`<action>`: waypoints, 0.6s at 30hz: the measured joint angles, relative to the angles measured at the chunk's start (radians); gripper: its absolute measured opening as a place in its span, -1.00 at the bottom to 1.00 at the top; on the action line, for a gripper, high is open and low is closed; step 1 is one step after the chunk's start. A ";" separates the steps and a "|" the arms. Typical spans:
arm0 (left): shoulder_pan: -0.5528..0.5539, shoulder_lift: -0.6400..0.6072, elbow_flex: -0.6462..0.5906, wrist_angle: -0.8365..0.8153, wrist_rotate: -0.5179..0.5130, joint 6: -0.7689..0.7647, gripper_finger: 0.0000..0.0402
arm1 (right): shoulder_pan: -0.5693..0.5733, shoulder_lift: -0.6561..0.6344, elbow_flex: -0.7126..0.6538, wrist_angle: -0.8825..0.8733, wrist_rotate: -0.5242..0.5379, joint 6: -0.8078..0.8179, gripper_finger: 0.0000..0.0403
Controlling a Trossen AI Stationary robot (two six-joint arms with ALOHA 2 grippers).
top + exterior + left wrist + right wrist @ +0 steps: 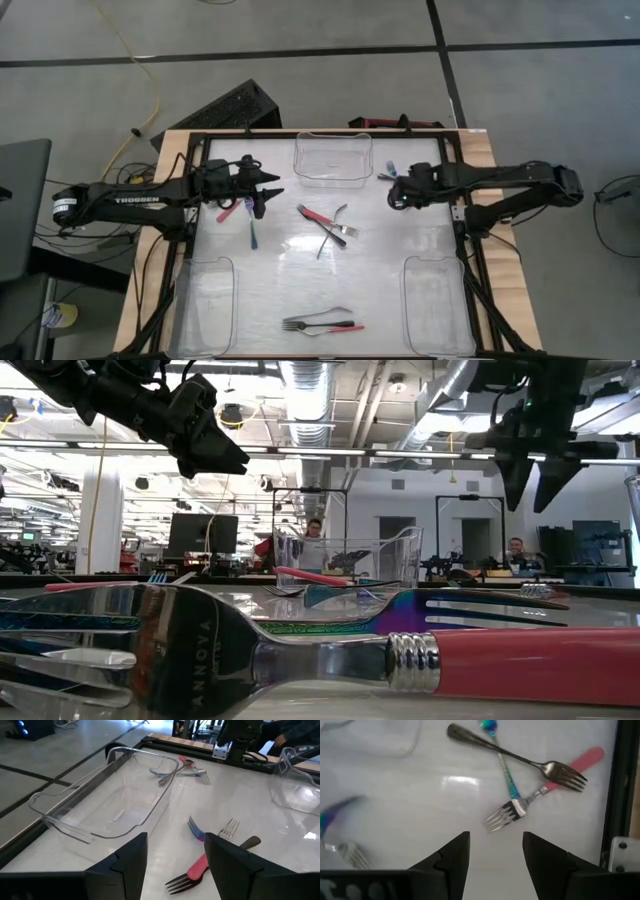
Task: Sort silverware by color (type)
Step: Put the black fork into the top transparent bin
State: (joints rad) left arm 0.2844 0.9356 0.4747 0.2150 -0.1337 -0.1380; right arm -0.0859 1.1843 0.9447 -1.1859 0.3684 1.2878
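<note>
High view: silverware is scattered unsorted on the white bench (400, 240); a crossed pile of red-handled, teal and dark grey forks (330, 226) lies mid-bench, between the open, empty left gripper (268, 194) and right gripper (388, 187), both hovering for a pick.

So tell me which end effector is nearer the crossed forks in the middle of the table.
Roughly a tie, left marginally nearer. The right end effector sits up and to the right of the crossed forks; the left end effector sits up and to their left. Both are open and empty.
</note>
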 joint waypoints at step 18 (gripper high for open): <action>0.000 0.000 0.000 0.000 0.000 0.001 -0.10 | -0.002 0.000 0.000 0.174 -0.099 -0.817 0.02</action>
State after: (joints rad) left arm 0.2844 0.9355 0.4747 0.2151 -0.1341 -0.1368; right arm -0.0881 1.1843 0.9447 -1.0115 0.2696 0.4703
